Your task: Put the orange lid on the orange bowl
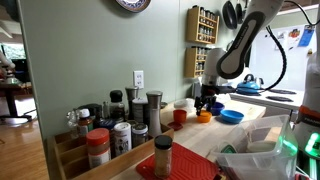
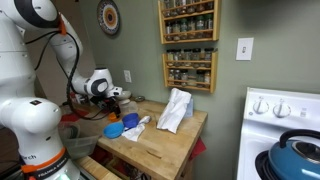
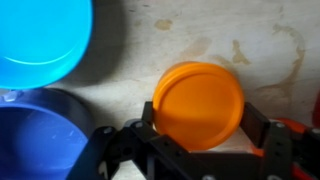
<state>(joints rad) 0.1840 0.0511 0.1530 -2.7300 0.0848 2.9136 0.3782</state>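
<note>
The orange lid (image 3: 198, 103) is a flat round disc lying between my gripper's two black fingers (image 3: 202, 128) in the wrist view. Both fingers press against its rim, low over the wooden counter. In an exterior view the gripper (image 1: 207, 100) hangs just above a small orange shape (image 1: 204, 117) on the counter; I cannot tell lid from bowl there. The orange bowl does not show as a separate thing; it may lie hidden under the lid. An orange-red sliver (image 3: 298, 126) shows at the right edge behind a finger.
Two blue bowls (image 3: 40, 35) (image 3: 40, 135) sit close beside the lid, also seen in both exterior views (image 1: 231, 116) (image 2: 114, 129). An orange-red cup (image 1: 180, 116) stands near the gripper. A white cloth (image 2: 175, 110) lies on the counter. Spice jars (image 1: 120, 130) crowd one end.
</note>
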